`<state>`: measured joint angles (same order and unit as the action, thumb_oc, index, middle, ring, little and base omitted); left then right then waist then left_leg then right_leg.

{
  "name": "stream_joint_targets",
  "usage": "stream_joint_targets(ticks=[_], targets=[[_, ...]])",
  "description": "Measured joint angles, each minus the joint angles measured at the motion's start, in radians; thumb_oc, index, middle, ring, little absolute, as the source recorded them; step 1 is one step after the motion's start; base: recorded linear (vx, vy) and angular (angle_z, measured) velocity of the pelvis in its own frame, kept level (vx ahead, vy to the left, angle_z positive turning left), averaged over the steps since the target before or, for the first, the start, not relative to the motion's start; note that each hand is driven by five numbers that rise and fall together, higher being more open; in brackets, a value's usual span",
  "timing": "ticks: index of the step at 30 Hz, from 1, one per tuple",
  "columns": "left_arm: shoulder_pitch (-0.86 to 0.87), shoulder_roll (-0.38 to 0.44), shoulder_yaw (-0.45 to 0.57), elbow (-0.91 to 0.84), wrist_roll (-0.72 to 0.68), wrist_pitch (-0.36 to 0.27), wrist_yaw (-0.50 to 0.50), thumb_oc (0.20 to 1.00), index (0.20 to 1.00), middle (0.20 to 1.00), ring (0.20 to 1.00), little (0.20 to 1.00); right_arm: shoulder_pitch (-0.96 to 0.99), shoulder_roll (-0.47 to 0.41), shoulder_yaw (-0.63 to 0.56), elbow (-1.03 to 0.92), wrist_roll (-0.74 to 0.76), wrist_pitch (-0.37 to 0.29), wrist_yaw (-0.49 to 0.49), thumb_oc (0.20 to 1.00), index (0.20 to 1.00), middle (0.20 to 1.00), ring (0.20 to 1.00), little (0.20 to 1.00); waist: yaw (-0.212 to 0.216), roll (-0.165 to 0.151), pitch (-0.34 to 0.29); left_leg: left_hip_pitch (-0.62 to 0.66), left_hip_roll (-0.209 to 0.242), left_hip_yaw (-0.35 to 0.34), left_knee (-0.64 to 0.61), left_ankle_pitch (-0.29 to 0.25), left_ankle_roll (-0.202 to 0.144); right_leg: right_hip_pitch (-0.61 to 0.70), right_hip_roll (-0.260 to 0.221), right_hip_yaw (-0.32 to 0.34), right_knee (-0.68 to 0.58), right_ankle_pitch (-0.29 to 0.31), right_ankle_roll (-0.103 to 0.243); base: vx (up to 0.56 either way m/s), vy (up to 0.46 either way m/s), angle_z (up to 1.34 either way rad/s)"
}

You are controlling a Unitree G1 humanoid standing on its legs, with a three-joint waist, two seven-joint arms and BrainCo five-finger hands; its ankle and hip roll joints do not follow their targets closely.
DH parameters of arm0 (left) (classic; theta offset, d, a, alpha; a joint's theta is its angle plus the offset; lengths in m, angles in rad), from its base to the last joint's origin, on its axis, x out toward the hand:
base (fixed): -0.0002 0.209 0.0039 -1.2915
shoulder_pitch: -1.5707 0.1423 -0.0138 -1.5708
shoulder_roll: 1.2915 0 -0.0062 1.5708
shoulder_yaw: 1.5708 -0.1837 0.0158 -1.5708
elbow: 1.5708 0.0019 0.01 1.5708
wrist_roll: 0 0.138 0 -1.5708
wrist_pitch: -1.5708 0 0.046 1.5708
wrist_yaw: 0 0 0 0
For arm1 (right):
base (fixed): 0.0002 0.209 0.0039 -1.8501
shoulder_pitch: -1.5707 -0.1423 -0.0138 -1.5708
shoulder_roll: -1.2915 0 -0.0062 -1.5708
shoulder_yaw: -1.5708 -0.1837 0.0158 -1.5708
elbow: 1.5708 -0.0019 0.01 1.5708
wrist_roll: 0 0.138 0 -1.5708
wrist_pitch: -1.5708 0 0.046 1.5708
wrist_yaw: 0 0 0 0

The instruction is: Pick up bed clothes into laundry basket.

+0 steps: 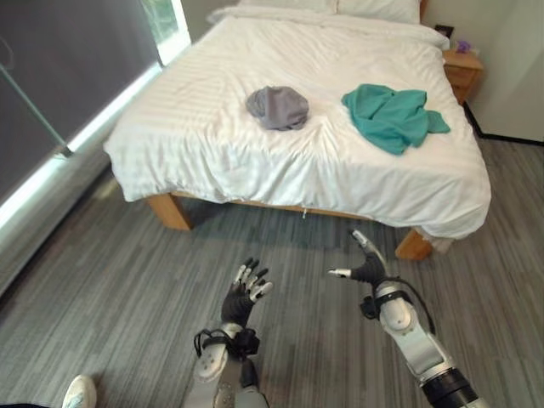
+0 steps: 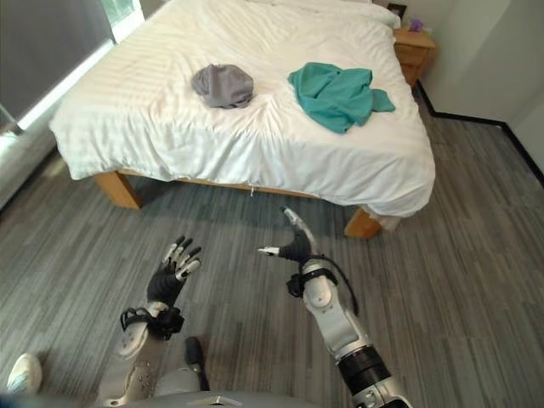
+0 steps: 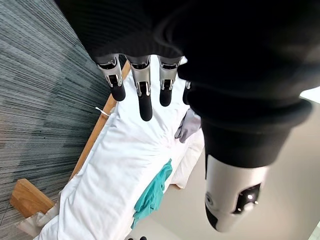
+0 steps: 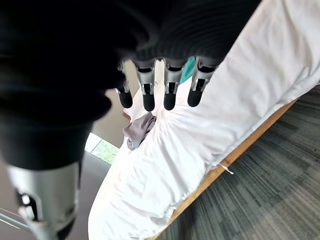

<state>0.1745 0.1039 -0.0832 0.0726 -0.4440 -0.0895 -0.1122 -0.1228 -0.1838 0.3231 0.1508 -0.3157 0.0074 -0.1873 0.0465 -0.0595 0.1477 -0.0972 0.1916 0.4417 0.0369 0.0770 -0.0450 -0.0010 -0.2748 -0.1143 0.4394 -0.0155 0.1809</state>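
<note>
Left hand (image 1: 245, 293) raised over bare floor (image 1: 102, 289) short of the bed (image 1: 212, 153), fingers straight and spread, holding nothing. Further right, right hand (image 1: 365, 268) at similar height, fingers extended and relaxed with thumb apart, likewise empty; confirmed in both wrist views. On the white duvet: grey garment (image 1: 278, 107) bunched near the middle of the bed, teal garment (image 1: 392, 116) spread out to its right, the two near each other but not touching. Wooden nightstand (image 1: 463, 72) at the far right beside the head of the bed. A person's shoe (image 1: 79, 393) at the lower left. Laundry basket location not determinable from these views. Task status, as judged: not yet started; both garments untouched on the bed, well apart from either hand. Remaining: approach to the bed, grasp of each garment, transfer to the basket.
</note>
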Motion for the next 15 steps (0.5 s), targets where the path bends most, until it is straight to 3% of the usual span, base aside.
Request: stream_joint_targets(ticks=[1,2,3,4,5,6,7,8,10,11,13,14,15], targets=[[0.001,0.016,-0.019,-0.002,0.001,0.000,-0.001,1.000,1.000,1.000,1.000,1.000,0.003,0.004,-0.001,0.008,0.000,0.003,0.000,1.000,1.000,1.000,1.000,1.000,-0.018,0.023,-0.001,0.048,-0.011,0.001,-0.015,-0.029,0.017,-0.111,-0.031,0.040,0.203,0.112,-0.005,0.18,0.192,-0.26],[0.001,0.030,-0.018,0.000,0.001,-0.002,-0.002,1.000,1.000,1.000,1.000,1.000,-0.002,0.005,0.001,0.008,0.000,0.002,0.001,1.000,1.000,1.000,1.000,1.000,-0.015,0.026,-0.010,0.074,-0.025,0.027,-0.035,-0.037,0.017,-0.178,-0.047,0.063,0.282,0.165,0.008,0.14,0.125,-0.40],[0.005,0.023,-0.008,0.003,0.004,-0.008,-0.004,1.000,1.000,1.000,1.000,1.000,-0.023,0.005,0.007,0.005,-0.001,-0.001,0.001,1.000,1.000,1.000,1.000,1.000,-0.003,0.043,-0.038,0.084,-0.037,0.070,-0.061,-0.045,0.021,-0.282,-0.064,0.054,0.344,0.144,0.006,0.35,0.189,-0.39],[-0.012,0.017,0.014,0.019,0.016,-0.014,-0.004,1.000,1.000,1.000,1.000,1.000,-0.058,-0.003,0.006,0.001,-0.001,-0.015,-0.002,1.000,1.000,1.000,1.000,1.000,-0.021,0.064,-0.067,0.095,-0.048,0.077,-0.093,-0.057,0.033,-0.380,-0.064,-0.004,0.247,0.078,-0.009,0.30,0.134,-0.30],[-0.020,0.019,0.023,0.022,0.018,-0.013,-0.004,1.000,1.000,1.000,1.000,1.000,-0.073,-0.005,0.006,0.000,-0.001,-0.015,-0.001,1.000,1.000,1.000,1.000,1.000,-0.016,0.054,-0.074,0.106,-0.062,0.086,-0.108,-0.038,0.036,-0.397,-0.070,-0.044,0.190,0.053,-0.015,0.32,0.062,-0.03],[-0.022,0.017,0.029,0.021,0.018,-0.013,-0.006,1.000,1.000,1.000,1.000,1.000,-0.079,-0.007,0.005,-0.003,-0.001,-0.017,0.001,1.000,1.000,1.000,1.000,1.000,-0.020,0.055,-0.076,0.110,-0.075,0.078,-0.121,-0.048,0.034,-0.423,-0.055,-0.074,0.123,0.029,-0.010,0.27,-0.019,0.13],[-0.020,0.014,0.032,0.025,0.019,-0.011,-0.008,1.000,1.000,1.000,1.000,1.000,-0.080,-0.007,0.005,-0.008,-0.001,-0.018,0.006,1.000,1.000,1.000,1.000,1.000,-0.035,0.055,-0.077,0.120,-0.082,0.071,-0.129,-0.061,0.026,-0.413,-0.014,-0.130,-0.040,0.018,-0.009,0.49,-0.045,0.17],[-0.022,0.014,0.034,0.034,0.019,-0.011,-0.010,1.000,1.000,1.000,1.000,1.000,-0.088,-0.007,0.005,-0.008,-0.001,-0.019,0.016,1.000,1.000,1.000,1.000,1.000,-0.041,0.050,-0.080,0.122,-0.081,0.067,-0.128,-0.070,0.019,-0.405,0.018,-0.160,-0.161,0.022,-0.013,0.39,-0.040,0.26],[-0.051,0.006,0.038,0.087,0.027,-0.003,-0.019,1.000,1.000,1.000,1.000,1.000,-0.098,-0.027,0.000,-0.008,-0.001,-0.018,0.024,1.000,1.000,1.000,1.000,1.000,-0.078,0.038,-0.082,0.138,-0.096,0.054,-0.128,-0.092,0.015,-0.399,0.062,-0.228,-0.347,0.073,-0.055,0.33,-0.025,0.31],[-0.076,-0.002,0.037,0.121,0.028,0.013,-0.023,1.000,1.000,1.000,1.000,1.000,-0.099,-0.058,-0.008,-0.005,-0.001,-0.013,0.024,1.000,1.000,1.000,1.000,1.000,-0.105,0.030,-0.087,0.174,-0.107,0.051,-0.129,-0.122,-0.005,-0.372,0.072,-0.282,-0.496,0.104,-0.068,0.44,-0.014,0.27],[-0.066,-0.004,0.040,0.122,0.028,0.016,-0.028,1.000,1.000,1.000,1.000,1.000,-0.101,-0.061,-0.026,0.016,-0.001,-0.009,0.022,1.000,1.000,1.000,1.000,1.000,-0.104,0.011,-0.095,0.233,-0.127,0.066,-0.131,-0.155,-0.051,-0.359,0.045,-0.352,-0.505,0.085,-0.063,0.52,-0.007,-0.07],[-0.066,-0.027,0.044,0.131,0.028,0.023,-0.038,1.000,1.000,1.000,1.000,1.000,-0.098,-0.076,-0.033,0.022,-0.002,-0.002,0.020,1.000,1.000,1.000,1.000,1.000,-0.109,0.033,-0.102,0.261,-0.106,0.071,-0.137,-0.189,-0.067,-0.363,0.056,-0.348,-0.459,0.158,-0.078,0.58,-0.025,-0.12],[-0.087,-0.065,0.055,0.137,0.028,0.040,-0.048,1.000,1.000,1.000,1.000,1.000,-0.097,-0.112,-0.042,0.023,-0.002,0.020,0.019,1.000,1.000,1.000,1.000,1.000,-0.133,0.102,-0.109,0.290,-0.049,0.064,-0.136,-0.214,-0.059,-0.366,0.100,-0.337,-0.366,0.163,-0.079,0.58,-0.041,-0.01]])
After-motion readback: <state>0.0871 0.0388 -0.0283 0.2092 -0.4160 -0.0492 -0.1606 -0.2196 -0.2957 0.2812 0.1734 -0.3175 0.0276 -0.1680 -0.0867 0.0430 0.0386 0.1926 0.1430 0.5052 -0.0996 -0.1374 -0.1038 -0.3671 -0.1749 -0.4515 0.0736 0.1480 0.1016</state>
